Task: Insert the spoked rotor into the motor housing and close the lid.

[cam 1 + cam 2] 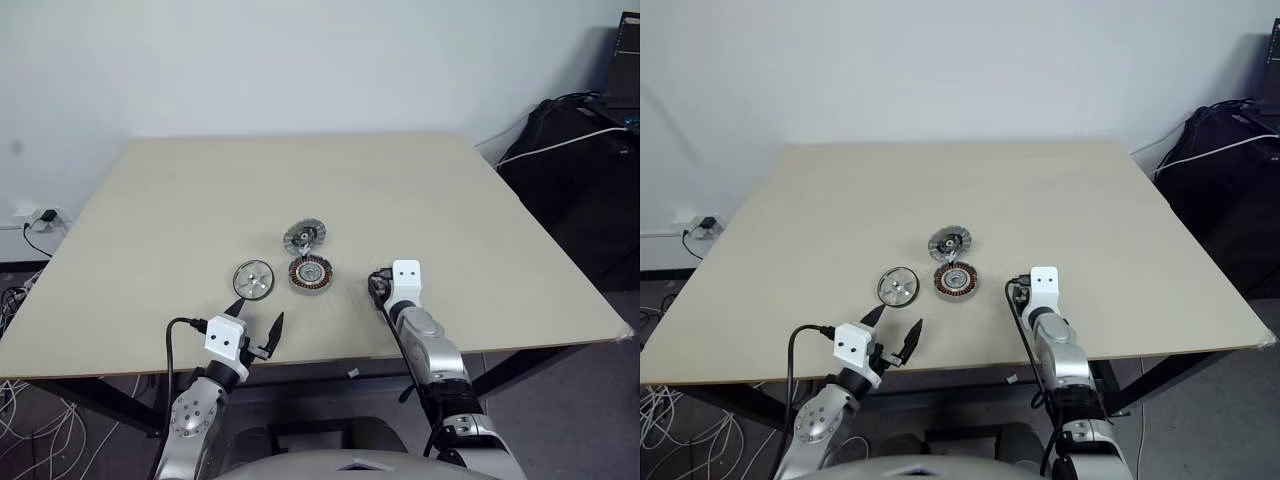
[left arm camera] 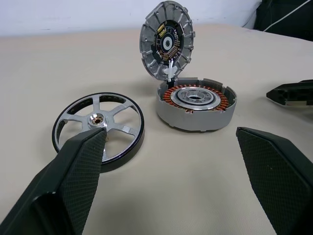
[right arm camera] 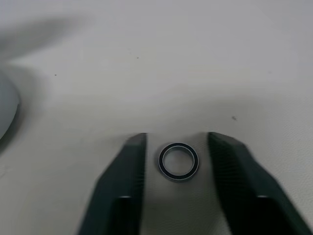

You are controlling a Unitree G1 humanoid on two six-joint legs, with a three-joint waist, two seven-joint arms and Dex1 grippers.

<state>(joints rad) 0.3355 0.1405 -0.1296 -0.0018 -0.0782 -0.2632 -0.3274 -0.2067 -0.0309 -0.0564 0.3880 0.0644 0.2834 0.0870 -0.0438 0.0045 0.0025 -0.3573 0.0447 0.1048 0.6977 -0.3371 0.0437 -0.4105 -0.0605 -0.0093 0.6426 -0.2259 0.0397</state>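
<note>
Where ribbed lid (image 2: 167, 40) tilts, shiny spoked rotor (image 2: 99, 124) flat.

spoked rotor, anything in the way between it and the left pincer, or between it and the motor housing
Nothing visible. The left pincer stands open just short of the spoked rotor over bare table. The motor housing sits beside the rotor, apart, its lid tipped up at the far edge, leaving the top open.

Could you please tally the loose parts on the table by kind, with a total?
Spoked rotor: 1
Motor housing with copper windings: 1
Ribbed lid, standing open at the housing's far edge: 1
Small metal ring, between the right gripper's fingers: 1
Total: 4
</note>
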